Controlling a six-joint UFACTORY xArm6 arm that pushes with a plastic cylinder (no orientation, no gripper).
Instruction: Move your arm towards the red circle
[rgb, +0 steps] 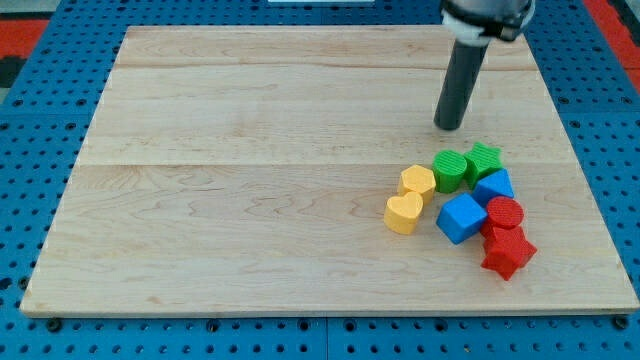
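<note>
red circle (504, 212) lies toward the view's bottom and a little to the right of our tip (451, 127), and that diagonal is the relation the coming move turns on. we have no gripper on this arm, only a straight dark rod, so nothing is spread or pinched; its lower end rests on the wooden board (250, 170), apart from every block.

the circle sits on the right side of a tight cluster. between it and our tip stand the green circle (451, 170), the green star (485, 158) and a blue block (494, 186), so we judge that a straight path would nudge those first; coming round by the right edge of the cluster looks cleaner. just below the circle is the red star (508, 252), seemingly touching it. left of it is the blue cube (461, 217), and farther left a yellow hexagon lies just above a yellow heart.

we see no containers on the board.
</note>
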